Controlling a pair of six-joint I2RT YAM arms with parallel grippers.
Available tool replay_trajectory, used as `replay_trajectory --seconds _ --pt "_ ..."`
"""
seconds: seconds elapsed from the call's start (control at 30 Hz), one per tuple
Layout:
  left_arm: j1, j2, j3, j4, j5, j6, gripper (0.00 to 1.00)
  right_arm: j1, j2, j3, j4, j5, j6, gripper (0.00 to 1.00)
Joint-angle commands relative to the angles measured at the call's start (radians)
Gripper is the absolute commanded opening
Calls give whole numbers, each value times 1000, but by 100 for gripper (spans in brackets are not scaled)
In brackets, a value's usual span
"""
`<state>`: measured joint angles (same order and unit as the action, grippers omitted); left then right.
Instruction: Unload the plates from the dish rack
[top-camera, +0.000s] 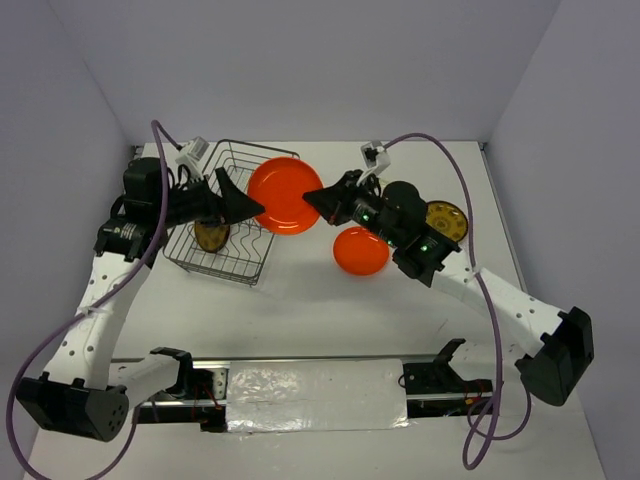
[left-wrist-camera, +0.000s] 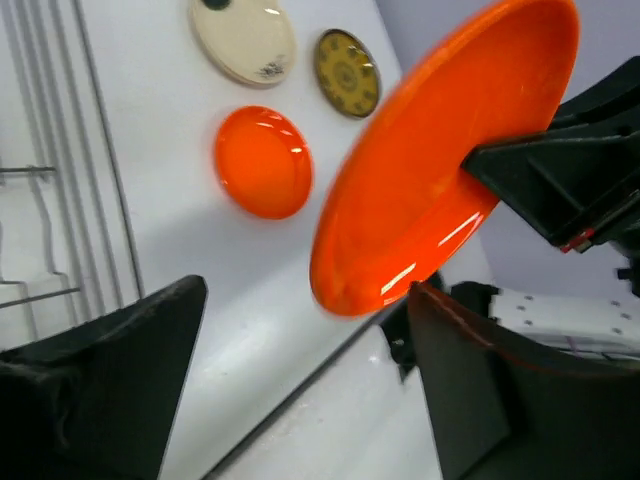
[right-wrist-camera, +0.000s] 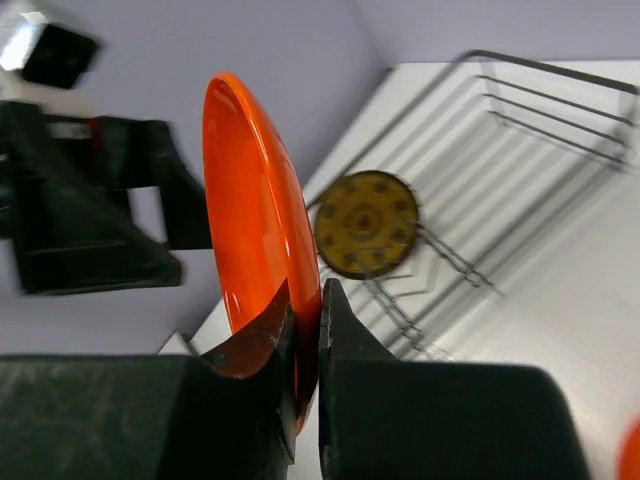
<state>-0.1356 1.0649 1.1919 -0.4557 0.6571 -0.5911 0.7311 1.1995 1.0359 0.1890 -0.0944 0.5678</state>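
A large orange-red plate (top-camera: 283, 195) hangs on edge above the table, between the two arms. My right gripper (top-camera: 310, 198) is shut on its right rim; in the right wrist view the fingers (right-wrist-camera: 345, 330) pinch the plate (right-wrist-camera: 255, 200). My left gripper (top-camera: 257, 208) is open at the plate's left rim, and its jaws stand wide either side of the plate (left-wrist-camera: 440, 160). The dish rack (top-camera: 215, 266) sits at the left with a mustard-brown plate (top-camera: 211, 236) upright in it, which the right wrist view also shows (right-wrist-camera: 365, 223).
On the table right of the rack lie a small orange plate (top-camera: 361, 251) and a mustard patterned plate (top-camera: 445, 220). The left wrist view shows a cream plate (left-wrist-camera: 243, 40) beside them. Purple cables loop over both arms. Walls close in on three sides.
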Motion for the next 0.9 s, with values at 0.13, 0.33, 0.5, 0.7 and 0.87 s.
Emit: replay_trajectory --seconds 0.13,0.33,0.5,0.7,0.87 --pt "-29 44 161 -265 -751 201 100 -231 -37 -120 -299 216 161 0" --pt "-29 185 149 -310 -933 261 99 -390 80 -221 -212 42 40 2" --pt "-29 247 117 -299 -975 275 100 -439 182 -186 -217 15 -11 4" --pt "-29 257 66 -264 -935 287 100 -453 282 -166 -261 -34 -22 25" --pt "-27 283 74 -267 -926 295 100 -426 293 -139 -397 37 -103 71"
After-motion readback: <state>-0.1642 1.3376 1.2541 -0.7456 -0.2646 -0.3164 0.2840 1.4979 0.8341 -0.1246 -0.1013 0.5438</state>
